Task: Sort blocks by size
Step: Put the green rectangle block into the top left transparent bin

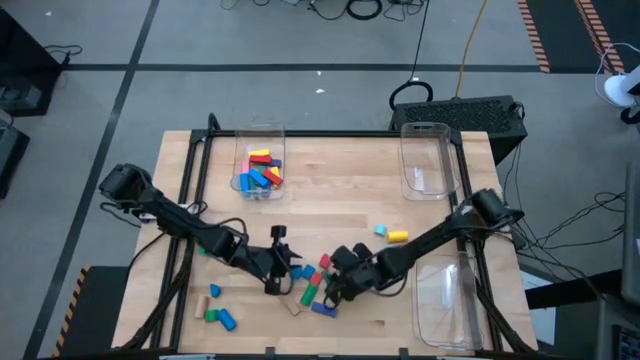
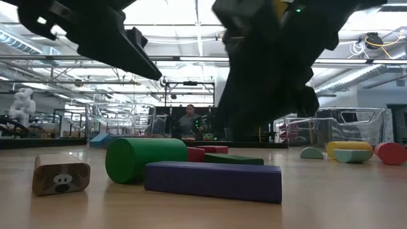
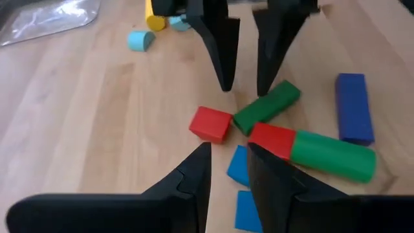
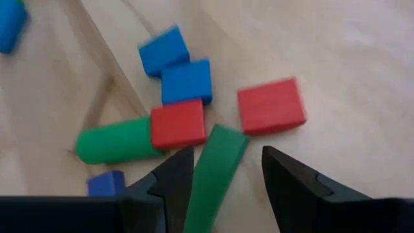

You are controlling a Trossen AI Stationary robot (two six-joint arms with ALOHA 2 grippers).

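Right gripper poised over the central cluster, fingers apart and empty, straddling one end of the green bar. Left gripper close by on the other side of the same cluster, fingers narrowly apart, holding nothing.

Judged step: pick the green bar. Best done by centring on its narrow width, lowering square, then lifting straight up.

Obstructions: red block touching the bar's far end, red cube just beside it, green cylinder butted against the red block. Risk of dragging neighbours; also of the two grippers fouling each other, being so near.

Elsewhere: blue blocks beyond the reds; purple bar and plain block at the near edge; sorted blocks in the far-left bin; two other bins empty.
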